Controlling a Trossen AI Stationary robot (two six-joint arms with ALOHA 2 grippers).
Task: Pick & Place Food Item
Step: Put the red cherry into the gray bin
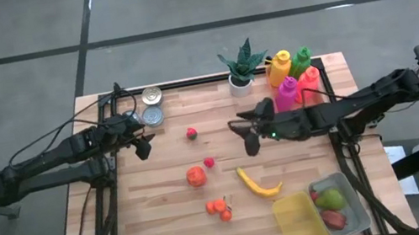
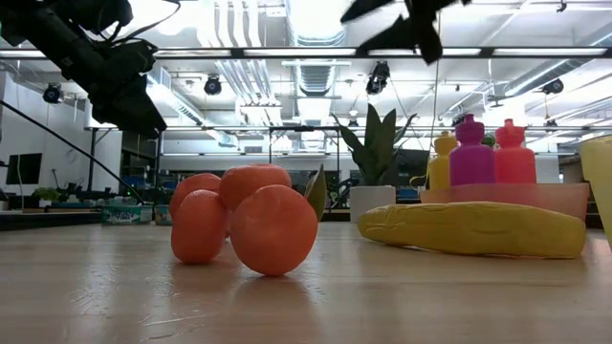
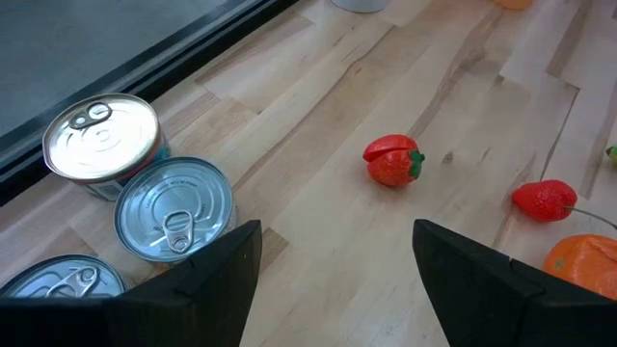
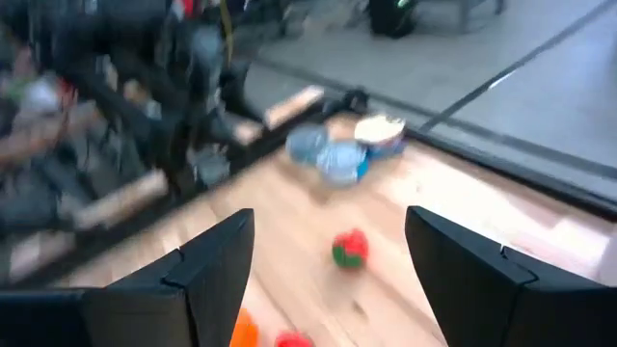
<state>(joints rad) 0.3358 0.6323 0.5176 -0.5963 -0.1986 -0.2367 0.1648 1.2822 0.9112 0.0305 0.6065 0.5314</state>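
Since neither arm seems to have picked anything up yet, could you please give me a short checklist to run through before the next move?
1. Left gripper open and empty: ok, fingers spread with bare wood between them.
2. Right gripper open and empty: ok, fingers wide apart.
3. A food item free to grasp: ok, two strawberries lie between the two grippers.
4. Cans clear of the left gripper's path: cannot tell, they sit close beside it at the table's far edge.
5. Grey bin has room: ok, it holds some fruit with space left.
6. Banana away from the yellow container: ok, it lies apart on the table.
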